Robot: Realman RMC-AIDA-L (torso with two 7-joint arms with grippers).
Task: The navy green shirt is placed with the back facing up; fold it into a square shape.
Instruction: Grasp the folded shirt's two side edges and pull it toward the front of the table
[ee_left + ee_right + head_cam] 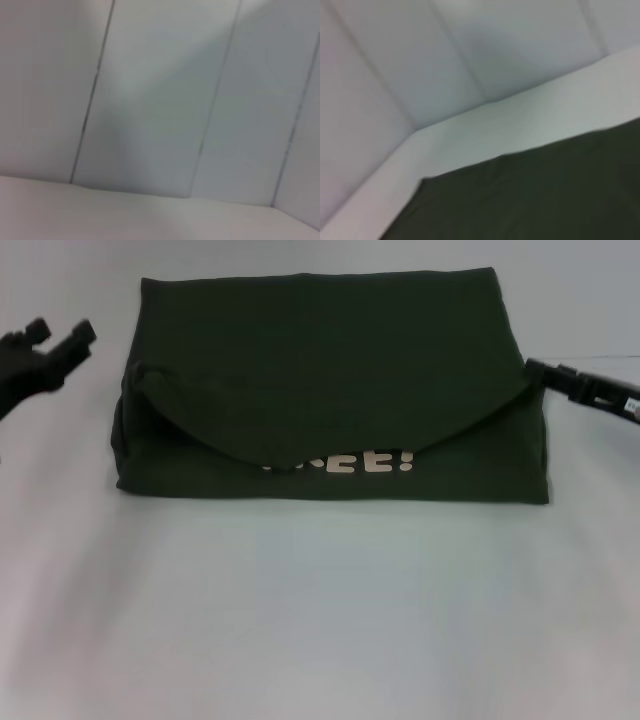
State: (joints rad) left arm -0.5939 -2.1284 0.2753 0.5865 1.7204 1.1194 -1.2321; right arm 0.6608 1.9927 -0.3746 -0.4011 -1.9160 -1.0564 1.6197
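Note:
The navy green shirt (330,390) lies folded into a wide rectangle on the white table (320,620). A curved flap is folded over its top, and pale lettering (350,462) peeks out under the flap's front edge. My left gripper (60,332) hovers off the shirt's left side, open and empty, clear of the cloth. My right gripper (548,370) is at the shirt's right edge, level with the flap's corner. The right wrist view shows the shirt (535,200) as dark cloth against the table. The left wrist view shows no shirt.
White panelled walls (150,100) rise behind the table, with the table's back edge (520,115) in the right wrist view. Bare table surface stretches in front of the shirt and to both sides.

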